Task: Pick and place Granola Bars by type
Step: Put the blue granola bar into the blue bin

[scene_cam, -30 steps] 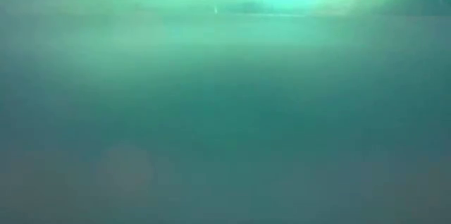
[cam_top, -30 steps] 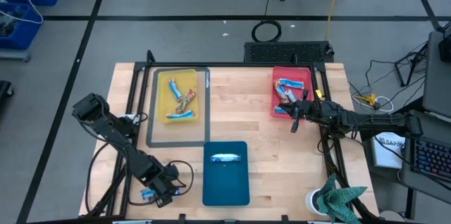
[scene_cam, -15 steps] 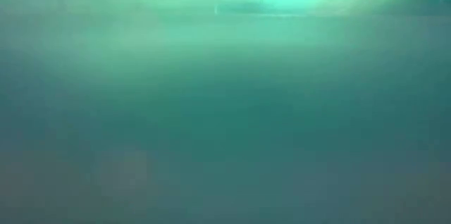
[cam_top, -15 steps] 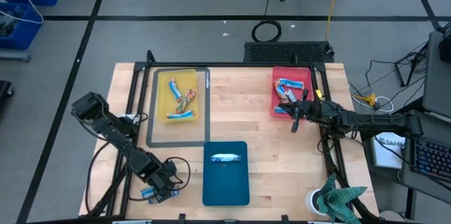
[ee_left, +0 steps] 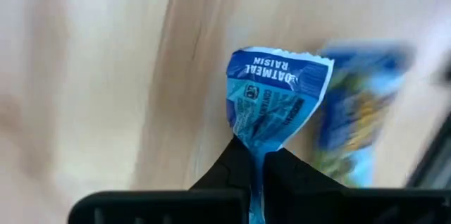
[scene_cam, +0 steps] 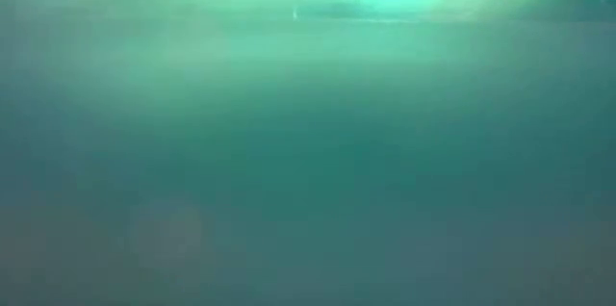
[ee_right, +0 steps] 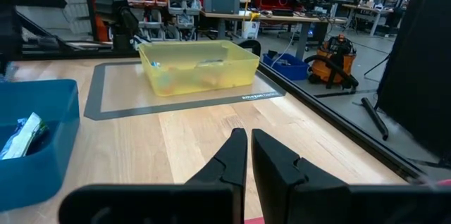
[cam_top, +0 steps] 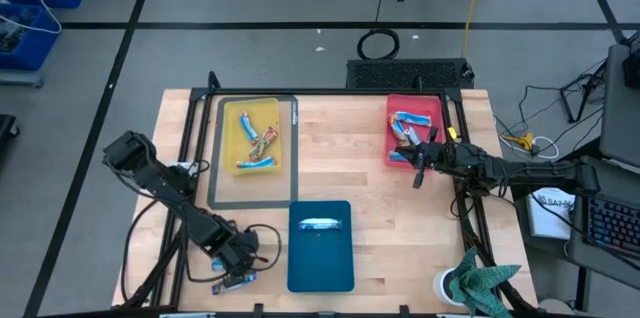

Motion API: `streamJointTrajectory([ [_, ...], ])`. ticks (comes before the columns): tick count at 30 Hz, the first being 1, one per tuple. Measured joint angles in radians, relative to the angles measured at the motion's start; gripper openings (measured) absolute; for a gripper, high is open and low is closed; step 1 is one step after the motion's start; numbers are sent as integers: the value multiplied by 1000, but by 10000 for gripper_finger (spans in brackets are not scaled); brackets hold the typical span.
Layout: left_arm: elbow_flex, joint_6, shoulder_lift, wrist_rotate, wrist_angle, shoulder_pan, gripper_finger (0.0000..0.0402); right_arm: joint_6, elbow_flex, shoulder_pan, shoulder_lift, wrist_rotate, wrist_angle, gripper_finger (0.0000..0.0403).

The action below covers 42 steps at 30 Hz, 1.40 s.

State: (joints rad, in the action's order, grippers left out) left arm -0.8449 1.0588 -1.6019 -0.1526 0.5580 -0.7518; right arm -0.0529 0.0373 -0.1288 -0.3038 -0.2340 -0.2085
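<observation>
Currently the left gripper (cam_top: pixel 237 266) pinches a blue-and-white granola bar (ee_left: pixel 276 97) by one crimped wrapper end, low near the blue tray (cam_top: pixel 321 260) — thin hold, bar may slip or swing out in transit; right gripper (cam_top: pixel 420 171), fingers together, empty over the red tray (cam_top: pixel 437 108).
</observation>
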Motion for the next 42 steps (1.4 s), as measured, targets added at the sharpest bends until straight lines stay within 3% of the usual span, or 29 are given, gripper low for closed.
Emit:
streamJointTrajectory([
  [7, -266, -329, 60, 218, 210, 82, 9, 0, 0, 0, 0, 0, 0, 15],
  [10, -378, -517, 74, 382, 197, 130, 9, 0, 0, 0, 0, 0, 0, 14],
  [12, -416, -611, 75, 419, 169, 189, 9, 0, 0, 0, 0, 0, 0, 13],
  [14, -421, -689, 63, 374, 123, 272, 8, 0, 0, 0, 0, 0, -2, 14],
  [19, -397, -864, -33, 115, -3, 445, 8, 0, 0, 0, 0, 0, -2, 15],
  [23, -398, -941, -109, -13, -53, 500, 8, 0, 0, 0, 0, 0, -2, 13],
  [29, -398, -920, -239, -205, -201, 525, 19, 0, 0, 0, 0, 0, -2, 15],
  [37, -399, -902, -297, -249, -275, 524, 18, 0, 0, 0, 0, 0, 2, 15],
  [42, -400, -891, -271, -250, -275, 525, 43, 0, 0, 0, 0, 0, 0, 14],
])
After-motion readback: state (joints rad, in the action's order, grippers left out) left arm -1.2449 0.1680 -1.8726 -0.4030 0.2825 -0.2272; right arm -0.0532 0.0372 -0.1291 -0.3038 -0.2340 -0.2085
